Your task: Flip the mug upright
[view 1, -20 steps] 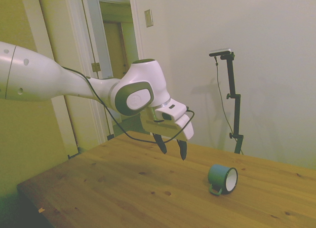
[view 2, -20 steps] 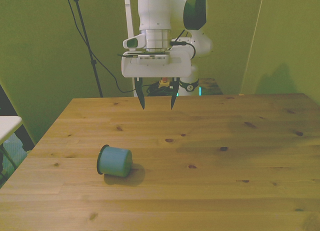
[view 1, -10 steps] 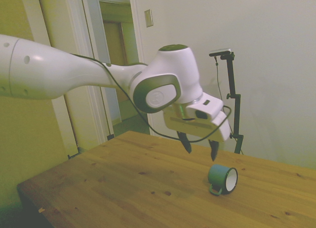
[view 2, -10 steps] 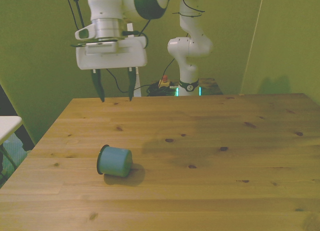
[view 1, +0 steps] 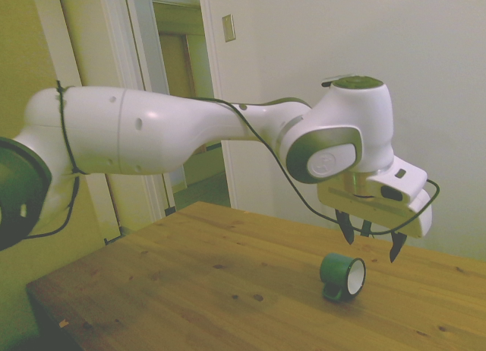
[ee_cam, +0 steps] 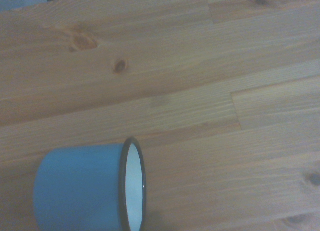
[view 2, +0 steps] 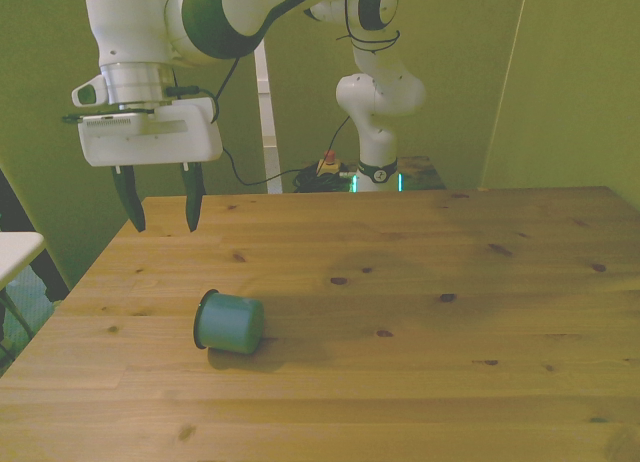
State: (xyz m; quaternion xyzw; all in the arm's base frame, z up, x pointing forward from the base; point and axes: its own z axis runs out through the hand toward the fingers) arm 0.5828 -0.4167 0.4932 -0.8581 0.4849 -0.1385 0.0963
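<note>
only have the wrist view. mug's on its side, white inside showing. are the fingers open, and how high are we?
Observer: Open. In the front view the gripper hangs well above the table, touching nothing.
Operator: Over the mug?
Observer: Not quite. The mug lies nearer the camera and toward the front view's right of the gripper.
Operator: Handle?
Observer: Side view: the green loop is under the mug, against the table.

No lettering, label or number can be read anywhere; the small teal-green enamel mug [view 2: 229, 323] bears no print. The white arm's housing likewise shows none.
</note>
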